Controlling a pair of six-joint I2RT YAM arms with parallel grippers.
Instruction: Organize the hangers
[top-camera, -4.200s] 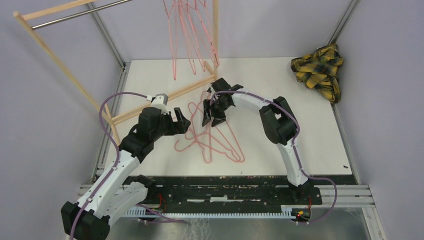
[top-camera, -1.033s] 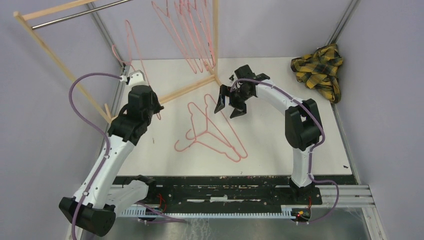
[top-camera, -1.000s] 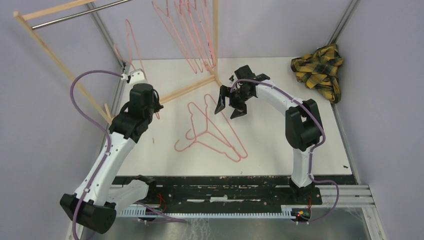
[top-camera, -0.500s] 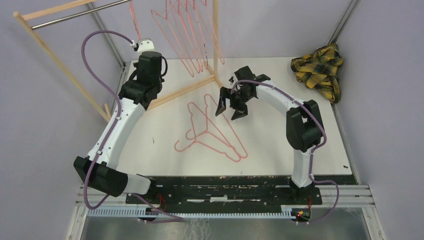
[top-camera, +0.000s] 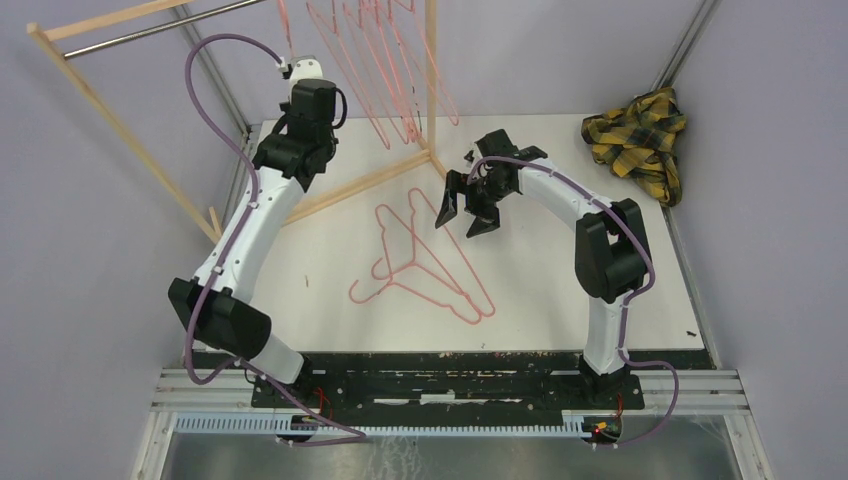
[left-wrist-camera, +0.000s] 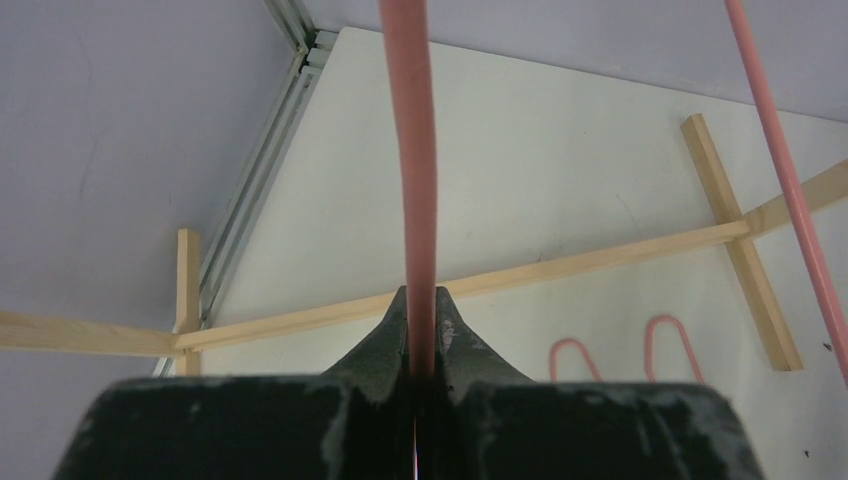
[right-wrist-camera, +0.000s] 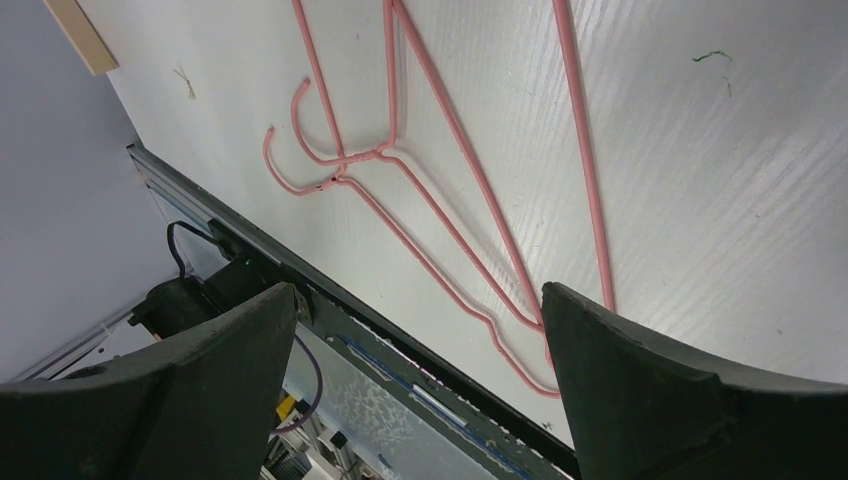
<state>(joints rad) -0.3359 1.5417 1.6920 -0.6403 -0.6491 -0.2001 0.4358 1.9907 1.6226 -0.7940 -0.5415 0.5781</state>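
The left end effector (left-wrist-camera: 421, 318) was pressed together on a single pink wire hanger (left-wrist-camera: 415, 150), pinching a straight run of the wire. Its arm was stretched high over the back-left corner of the surface (top-camera: 320, 250). In the overhead view that hanger ran up out of the top of the frame beside the wooden rack (top-camera: 110, 115), close to its metal bar (top-camera: 150, 32). The hook was out of shot, so it could not be told whether it had caught the bar. A cluster of hung hangers (top-camera: 385, 60) dangled nearby, in front of the rack's upright post.

The right end effector (top-camera: 463, 216) was spread wide and held nothing, poised above the surface near the long bottom bars of the loose hangers (top-camera: 425, 270). These lay flat and overlapped in the middle of the surface, probably two or three of them, though the crossing wires made the count uncertain. A plaid cloth (top-camera: 640, 130) sat bunched in the far right corner.

The step in hand appeared to be getting the lifted hanger onto the rack. The next move would call for carrying its hook over the metal bar, then lowering it until the bar took the weight before the fingers parted, all while keeping clear of the hung hangers. The loose hangers would come after. Thin wire lying flat would demand a low, exact pinch, and one overlapped frame might drag another along.
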